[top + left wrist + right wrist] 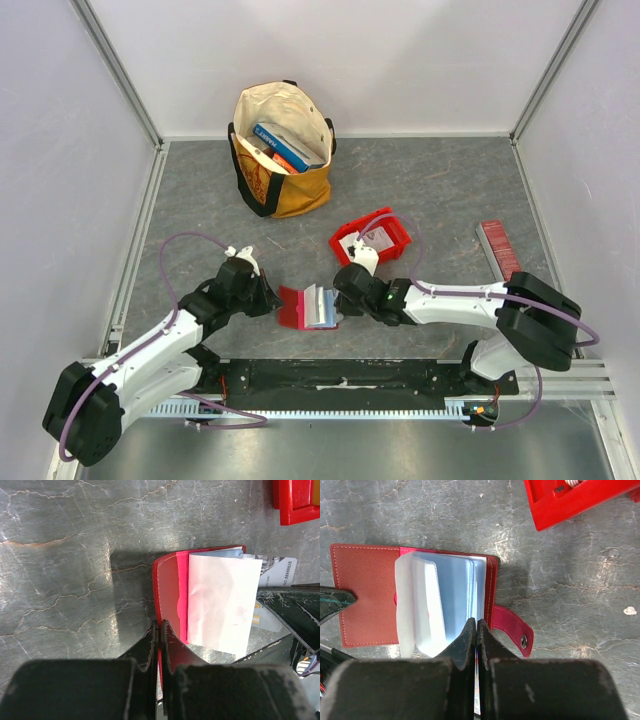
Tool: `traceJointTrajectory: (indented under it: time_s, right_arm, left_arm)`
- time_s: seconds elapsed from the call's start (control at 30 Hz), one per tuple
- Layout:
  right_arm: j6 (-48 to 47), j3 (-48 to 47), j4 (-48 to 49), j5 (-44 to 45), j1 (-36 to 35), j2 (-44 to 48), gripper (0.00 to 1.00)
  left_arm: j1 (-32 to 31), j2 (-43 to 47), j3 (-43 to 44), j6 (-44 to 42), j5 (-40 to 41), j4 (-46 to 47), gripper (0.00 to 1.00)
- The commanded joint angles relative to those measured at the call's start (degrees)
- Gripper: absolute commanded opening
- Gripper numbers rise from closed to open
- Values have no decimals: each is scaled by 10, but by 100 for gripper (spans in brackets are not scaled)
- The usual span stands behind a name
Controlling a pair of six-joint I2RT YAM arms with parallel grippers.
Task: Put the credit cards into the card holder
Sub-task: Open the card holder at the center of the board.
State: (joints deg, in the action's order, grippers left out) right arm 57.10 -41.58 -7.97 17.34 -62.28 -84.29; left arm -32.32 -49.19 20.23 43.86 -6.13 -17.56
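Observation:
The card holder (293, 308) lies open on the grey table between both arms, its pale clear sleeves (440, 600) fanned up and its snap tab (516, 630) pointing right. My left gripper (159, 627) is shut on the edge of the dark red left flap (170, 590), which it pins at the left (272, 300). My right gripper (476, 622) is shut on a thin credit card (476, 683), seen edge-on between its jaws at the sleeves' right side. In the left wrist view that card's printed face (277, 572) sticks out behind the sleeves.
A bright red plastic bin (390, 236) with something pale inside sits just behind the right gripper. A yellow and cream tote bag (283, 150) holding blue books stands at the back. A narrow ridged red strip (498, 248) lies at the right.

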Motion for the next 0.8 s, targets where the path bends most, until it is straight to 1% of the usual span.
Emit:
traceJointTrajectory:
  time_s: [0.0,0.23,0.37,0.57,0.77]
  right_arm:
    - [20,8,19,1,1,-14,0]
    - [42,21,15,2,3,-22,0]
    - [42,14,19,-15,3,-48,0]
    - [31,-4,73,-61,4,-91,0]
    - [-24,-63,135,-114,2,-75,0]
  left_arm:
    - [1,-1,-2,-18,2,9,2]
    - [1,-3,-5,-19,4,9,2]
    - [1,-8,-10,-19,2,11,2]
    - [1,-16,-29,-9,-1,31,2]
    - [1,-28,-55,12,-5,70,2]
